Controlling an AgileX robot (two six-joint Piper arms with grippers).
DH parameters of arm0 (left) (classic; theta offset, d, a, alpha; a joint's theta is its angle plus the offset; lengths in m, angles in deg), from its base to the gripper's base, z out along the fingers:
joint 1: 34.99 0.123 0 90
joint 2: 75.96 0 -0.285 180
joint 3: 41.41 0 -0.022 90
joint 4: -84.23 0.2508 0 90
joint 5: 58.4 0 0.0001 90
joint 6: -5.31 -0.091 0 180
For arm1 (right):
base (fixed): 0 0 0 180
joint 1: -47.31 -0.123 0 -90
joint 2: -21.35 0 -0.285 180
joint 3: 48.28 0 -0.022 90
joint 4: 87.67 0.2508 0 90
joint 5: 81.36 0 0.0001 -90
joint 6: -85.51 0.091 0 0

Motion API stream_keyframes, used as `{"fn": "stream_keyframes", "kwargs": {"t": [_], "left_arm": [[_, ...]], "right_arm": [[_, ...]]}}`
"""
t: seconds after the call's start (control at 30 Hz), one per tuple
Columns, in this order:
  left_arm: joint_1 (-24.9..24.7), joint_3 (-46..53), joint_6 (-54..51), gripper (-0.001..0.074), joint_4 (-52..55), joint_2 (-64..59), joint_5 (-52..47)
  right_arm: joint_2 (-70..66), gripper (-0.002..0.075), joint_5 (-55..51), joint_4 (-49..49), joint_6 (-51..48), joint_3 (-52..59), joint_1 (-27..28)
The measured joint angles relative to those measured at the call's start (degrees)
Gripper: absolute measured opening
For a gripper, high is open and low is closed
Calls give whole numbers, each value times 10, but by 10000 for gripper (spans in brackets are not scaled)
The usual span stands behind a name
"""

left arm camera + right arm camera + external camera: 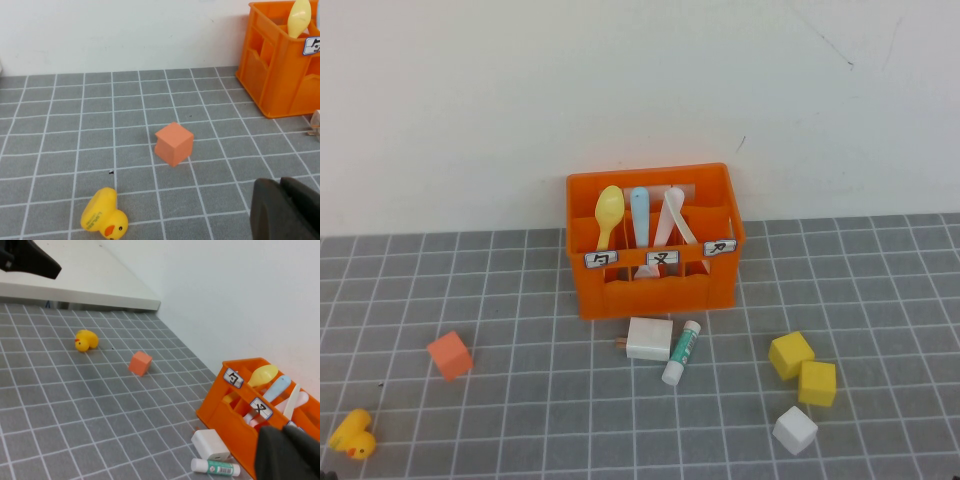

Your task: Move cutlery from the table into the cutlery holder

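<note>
Table: the grey, white-gridded table (520, 300) ran back to a plain white wall (620, 80).
Holder: the orange cutlery holder (655, 290) stood by the wall.
Cutlery: the yellow spoon (609, 212) and white knife (667, 218) stood upright inside it.
Left gripper (282, 210): closed, empty, above the table near the orange cube (173, 143).
Right gripper (290, 452): closed, empty, well in front of the holder, off to the right.

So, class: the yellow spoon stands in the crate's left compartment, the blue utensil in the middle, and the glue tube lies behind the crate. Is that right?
One thing is wrong. The white-and-green tube lies on the table in front of the orange crate, beside a white block, as the high view shows. The yellow spoon and blue utensil stand as stated.
</note>
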Motion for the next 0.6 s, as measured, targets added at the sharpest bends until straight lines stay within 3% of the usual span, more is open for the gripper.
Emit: {"fn": "stream_keyframes", "kwargs": {"t": [0.27,0.4,0.6], "left_arm": [[0,0,1,-1,0,0,0],[0,0,1,-1,-1,0,0],[0,0,1,-1,-1,0,-1]], "right_arm": [[8,-1,-3,2,0,0,9],[34,-1,-15,4,0,0,86],[82,-1,-16,6,0,0,249]]}}
